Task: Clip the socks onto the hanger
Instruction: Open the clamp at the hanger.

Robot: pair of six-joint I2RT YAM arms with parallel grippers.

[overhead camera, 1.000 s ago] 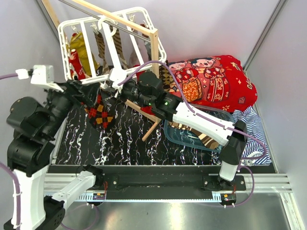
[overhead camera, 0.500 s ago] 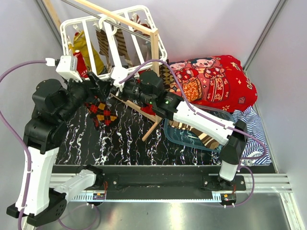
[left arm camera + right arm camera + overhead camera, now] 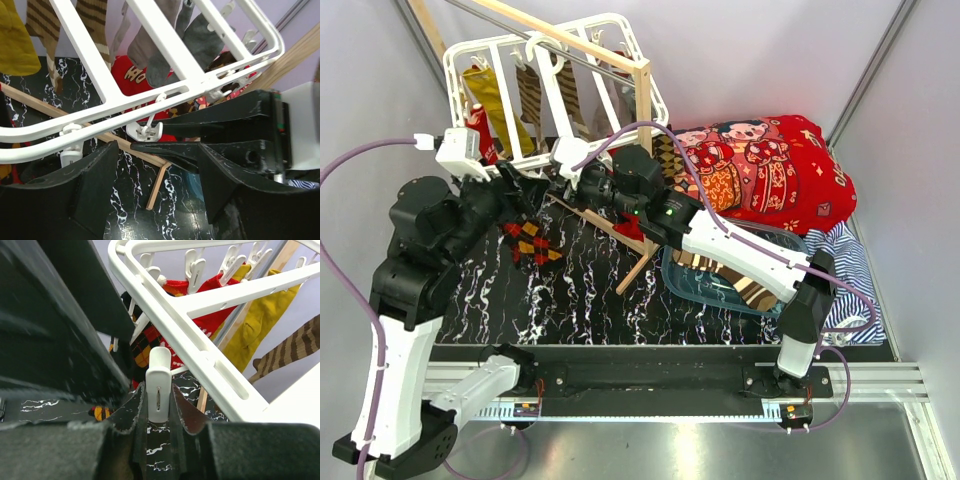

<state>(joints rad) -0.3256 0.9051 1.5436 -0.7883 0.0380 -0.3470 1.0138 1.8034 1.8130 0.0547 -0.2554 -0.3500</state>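
hanger (image 3: 200,347) clip (image 3: 159,375) pinched by right claw (image 3: 159,410), left claw (image 3: 156,150) spread, seemingly beside argyle sock (image 3: 532,240).

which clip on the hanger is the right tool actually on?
The clip under the hanger's outer rail, pinched in the right tool. The other clips sit along the bars, clear of it.

Pale grey walls (image 3: 770,50) enclosing black white-veined tabletop (image 3: 585,305); aluminium rail (image 3: 880,378) running along near edge; light falling evenly.
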